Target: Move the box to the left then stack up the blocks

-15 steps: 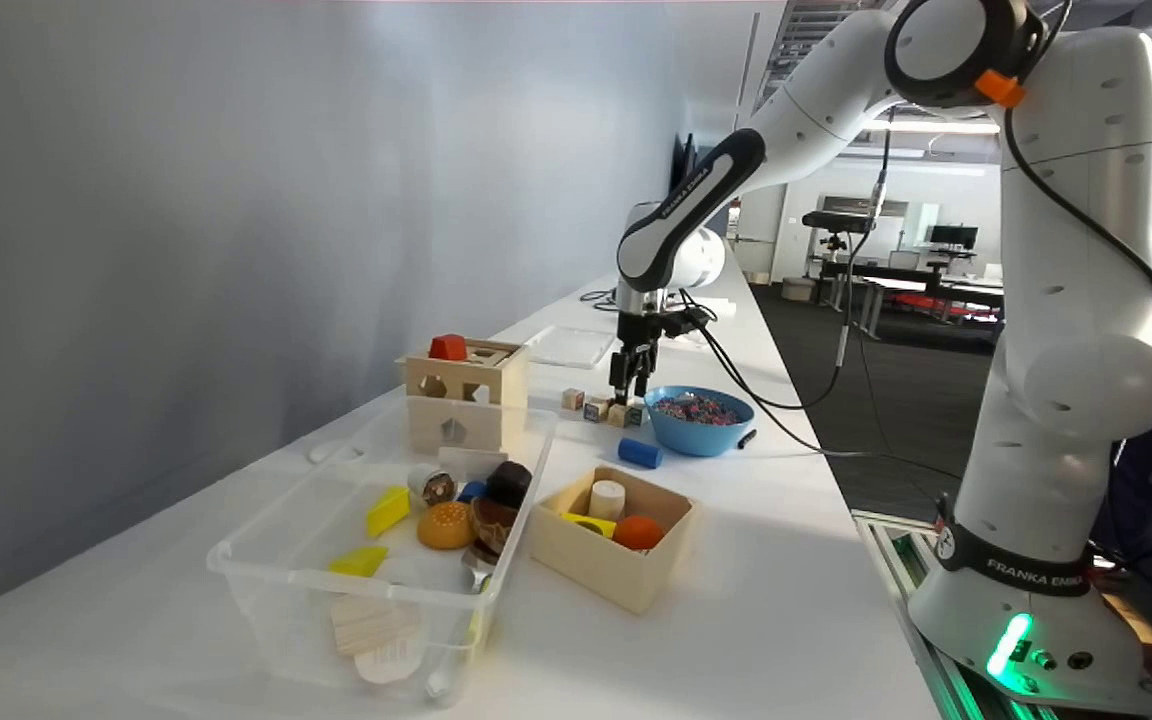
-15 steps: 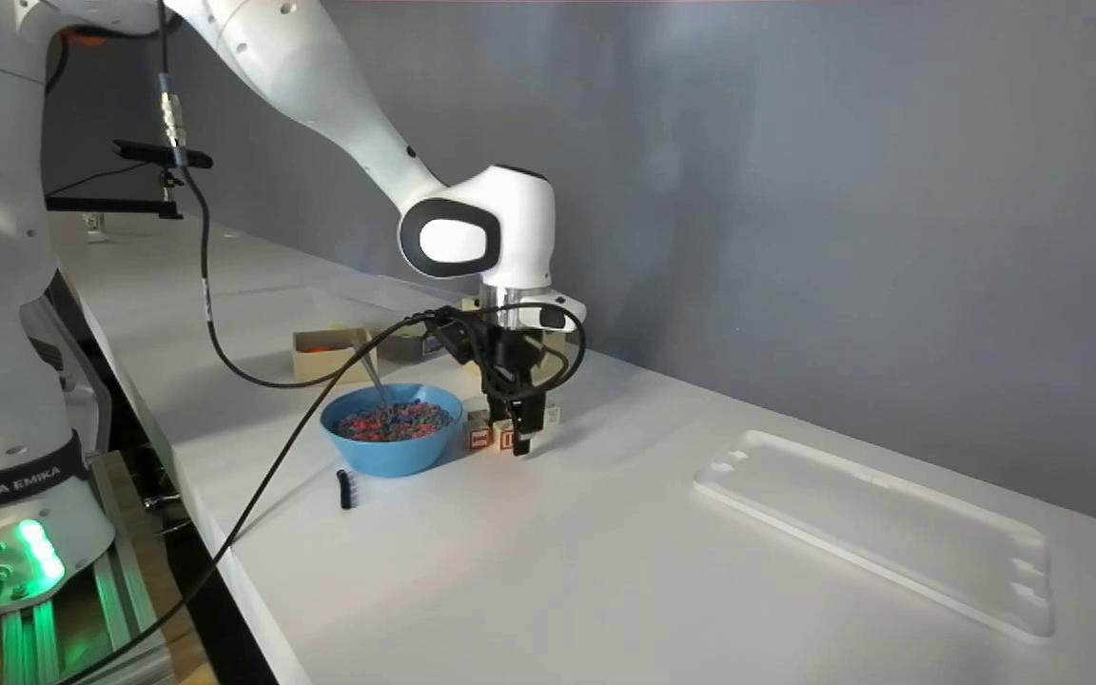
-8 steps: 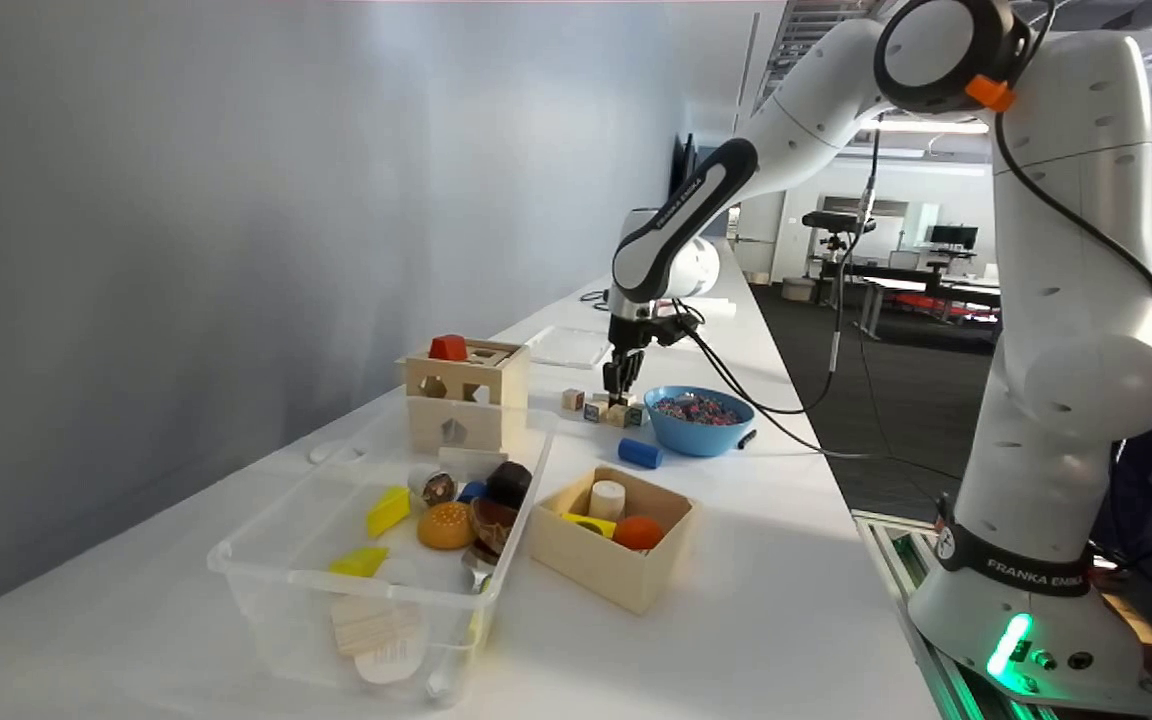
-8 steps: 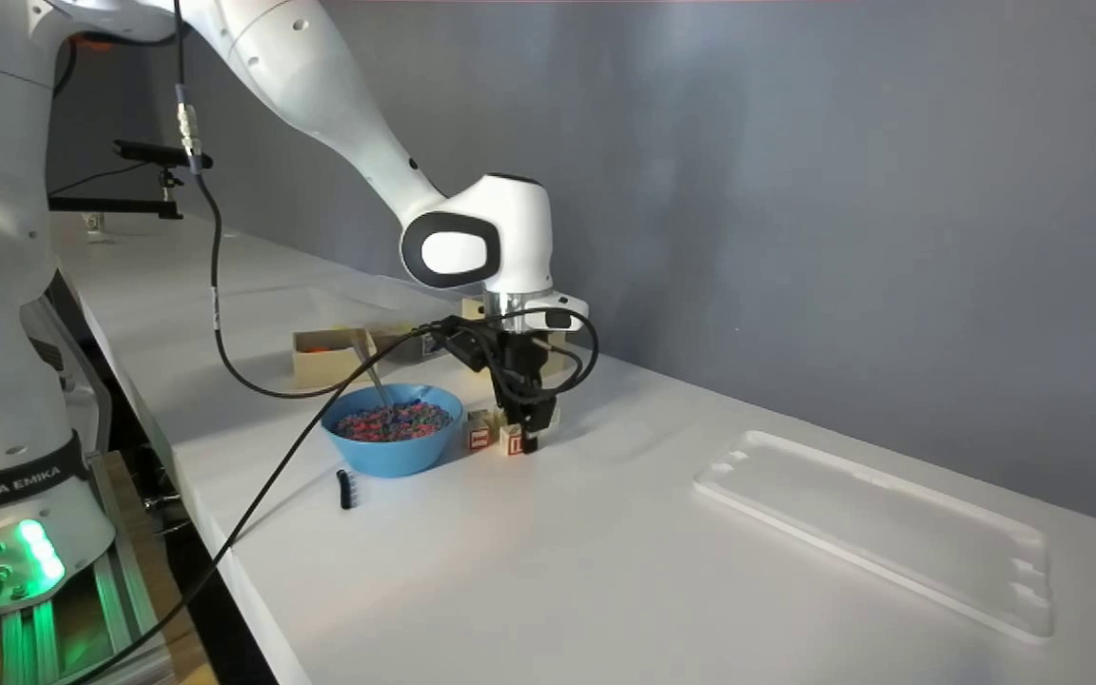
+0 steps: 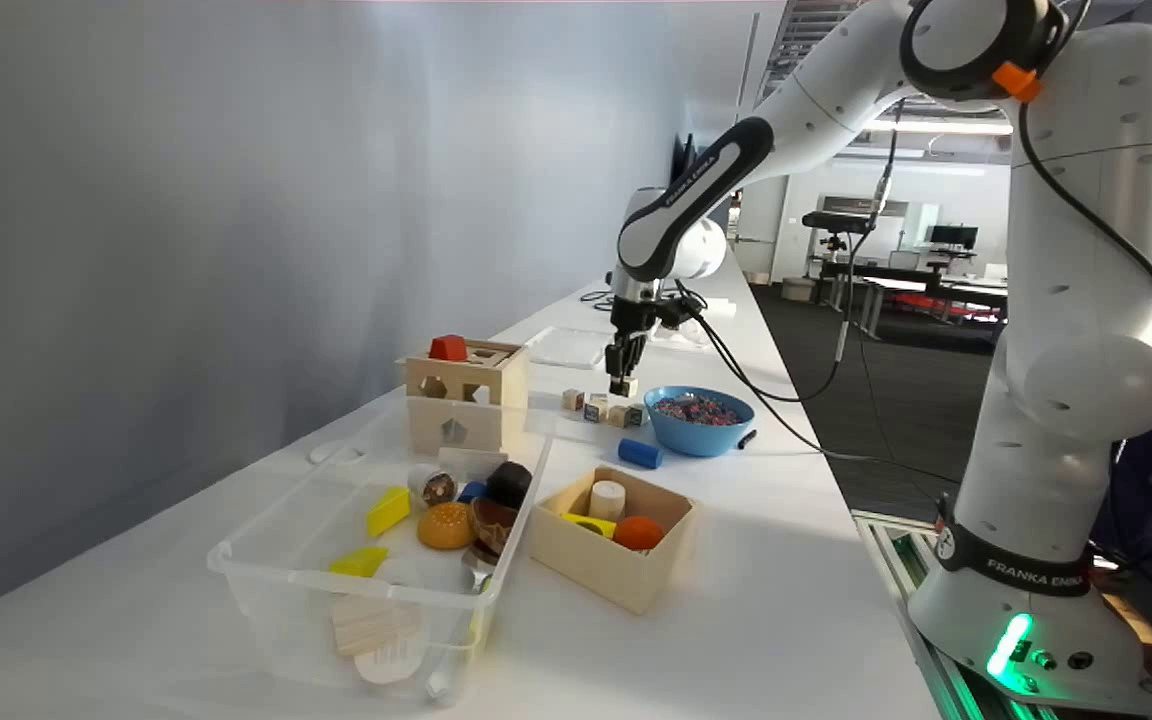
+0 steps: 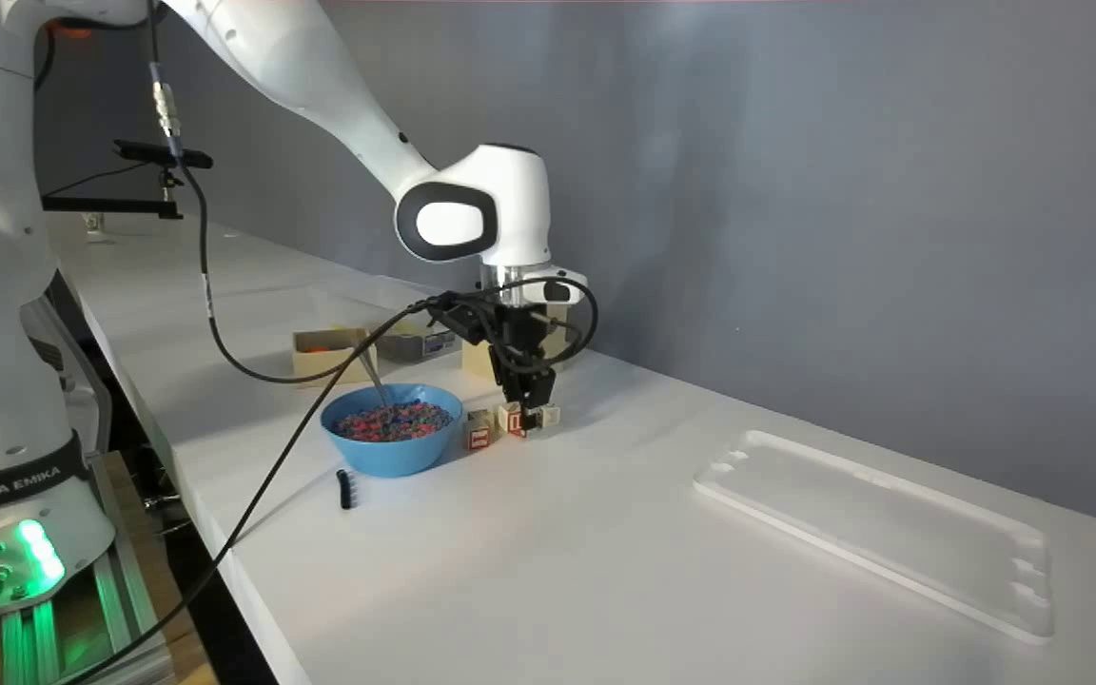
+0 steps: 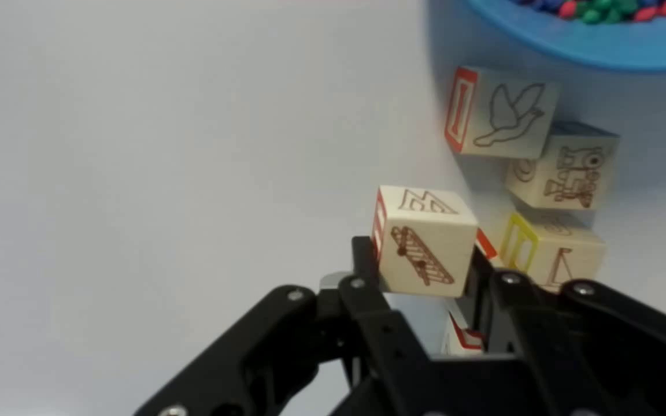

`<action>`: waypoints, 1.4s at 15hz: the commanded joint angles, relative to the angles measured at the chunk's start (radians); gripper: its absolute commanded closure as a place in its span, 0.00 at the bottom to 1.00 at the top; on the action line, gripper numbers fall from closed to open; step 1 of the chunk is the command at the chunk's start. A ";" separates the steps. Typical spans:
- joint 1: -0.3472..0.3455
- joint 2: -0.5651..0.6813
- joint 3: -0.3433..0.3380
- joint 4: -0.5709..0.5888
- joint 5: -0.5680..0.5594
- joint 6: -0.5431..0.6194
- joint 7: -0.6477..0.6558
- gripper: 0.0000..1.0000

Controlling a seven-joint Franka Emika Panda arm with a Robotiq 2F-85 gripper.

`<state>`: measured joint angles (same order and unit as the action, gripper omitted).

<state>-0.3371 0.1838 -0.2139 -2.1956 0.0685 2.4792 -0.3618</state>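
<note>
My gripper [image 7: 421, 264] is shut on a wooden block [image 7: 425, 254] with a ladder drawing, held just off the table among the others. In an exterior view the held block [image 6: 512, 419] shows its red-edged face. Around it in the wrist view lie a bird block [image 7: 509, 115], a train block [image 7: 567, 167] and a yellow-edged block [image 7: 558, 248]. A red-edged block [image 7: 465, 338] is partly hidden behind my right finger. An open wooden box [image 5: 586, 560] holding shapes and a wooden shape-sorter box [image 5: 466, 400] stand on the table; which one is the task's box I cannot tell.
A blue bowl [image 5: 698, 437] of small coloured bits stands close beside the blocks, with a blue cylinder [image 5: 640, 453] near it. A clear bin [image 5: 266, 570] holds toy food. A clear lid [image 6: 862, 518] lies flat by the wall. A black cable [image 6: 291, 476] hangs from the arm.
My gripper has closed on the ladder block, which stood on the table half a second ago, and has risen a little with it. The other things have stayed put.
</note>
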 commanded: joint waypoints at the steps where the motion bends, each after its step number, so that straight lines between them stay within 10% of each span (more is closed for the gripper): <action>1: 0.007 -0.109 -0.008 -0.032 -0.006 -0.078 -0.027 0.89; 21: 0.127 0.028 0.013 0.028 -0.116 -0.016 0.286 0.89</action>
<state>-0.2089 0.1941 -0.2011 -2.1916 -0.0407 2.4805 -0.0849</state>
